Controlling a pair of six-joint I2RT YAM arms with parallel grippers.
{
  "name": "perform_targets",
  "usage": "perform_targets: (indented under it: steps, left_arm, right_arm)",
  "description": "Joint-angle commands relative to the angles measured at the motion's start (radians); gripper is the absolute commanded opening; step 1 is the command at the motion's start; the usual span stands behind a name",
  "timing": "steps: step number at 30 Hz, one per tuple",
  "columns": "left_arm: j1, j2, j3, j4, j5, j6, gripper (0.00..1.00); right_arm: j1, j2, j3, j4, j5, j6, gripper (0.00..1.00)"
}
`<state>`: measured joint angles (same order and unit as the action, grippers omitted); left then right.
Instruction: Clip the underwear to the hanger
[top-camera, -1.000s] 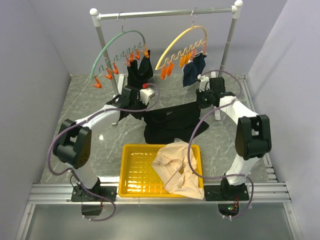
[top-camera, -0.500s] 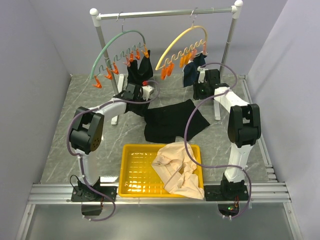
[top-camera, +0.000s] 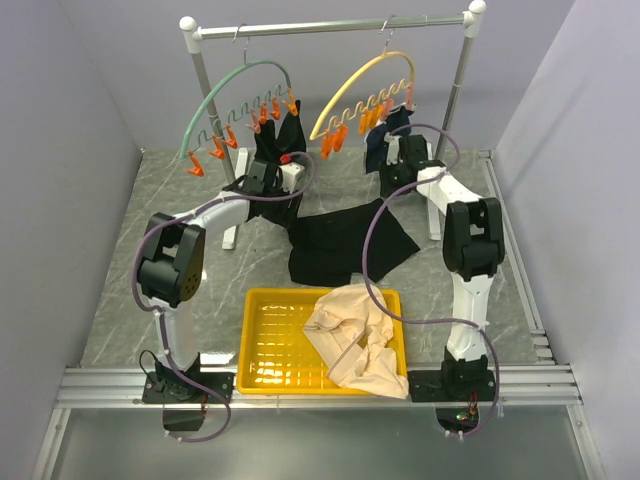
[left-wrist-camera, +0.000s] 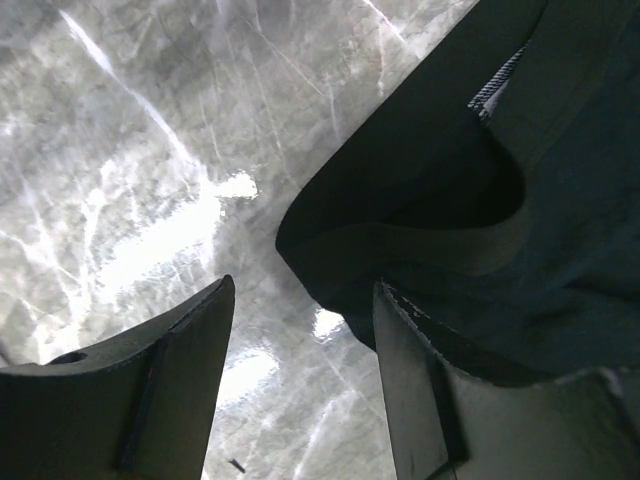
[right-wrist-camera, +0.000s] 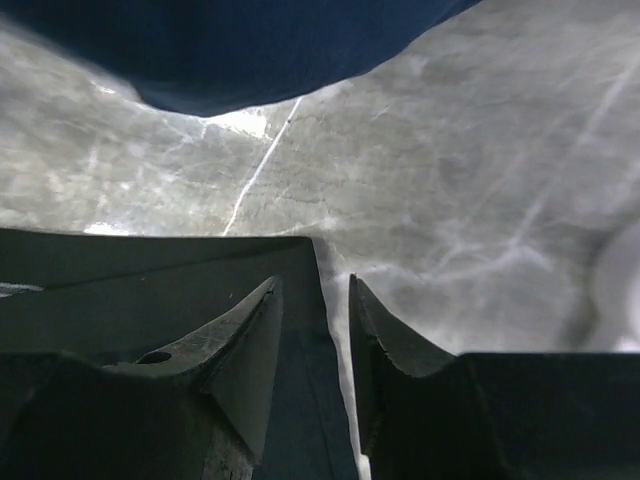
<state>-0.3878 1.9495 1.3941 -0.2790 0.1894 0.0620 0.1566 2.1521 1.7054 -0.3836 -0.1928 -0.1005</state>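
- The marble surface (top-camera: 220, 290) carries the black underwear (top-camera: 340, 240), which lies between my two arms.
- The pale yellow hanger (top-camera: 350, 90) hangs above and behind the underwear, not touching it.
- My left tool (left-wrist-camera: 302, 290) is partly open and empty, with the underwear's folded edge just beyond its fingers.
- My right tool (right-wrist-camera: 314, 283) is barely open over the underwear's edge, with nothing visibly pinched.

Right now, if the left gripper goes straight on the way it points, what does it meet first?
Probably the edge of the underwear, which juts into the gap of the open left gripper; past it, the table. Depth is unclear.
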Motion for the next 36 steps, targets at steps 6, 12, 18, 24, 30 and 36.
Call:
perform_targets:
  steps: [6, 12, 18, 24, 30, 36]
  left_arm:
    - [0.010, 0.038, 0.045, 0.015, 0.087, -0.106, 0.61]
    - [0.010, 0.066, 0.068, 0.015, 0.108, -0.084, 0.59]
    - [0.010, 0.052, 0.066, 0.026, 0.108, -0.024, 0.61]
    - [0.010, 0.032, 0.054, 0.047, 0.166, 0.053, 0.60]
    - [0.010, 0.060, 0.109, 0.035, 0.194, 0.091, 0.59]
    - [0.009, 0.066, 0.115, 0.034, 0.251, 0.166, 0.57]
  right_arm:
    - [0.009, 0.126, 0.189, -0.116, -0.026, -0.024, 0.45]
    - [0.023, 0.163, 0.247, -0.170, -0.030, -0.080, 0.44]
    - [0.029, 0.144, 0.231, -0.173, -0.036, -0.091, 0.44]
    - [0.035, 0.098, 0.186, -0.195, -0.091, -0.128, 0.48]
    - [0.052, 0.161, 0.281, -0.273, -0.063, -0.162, 0.49]
    - [0.061, 0.199, 0.333, -0.293, -0.020, -0.159, 0.39]
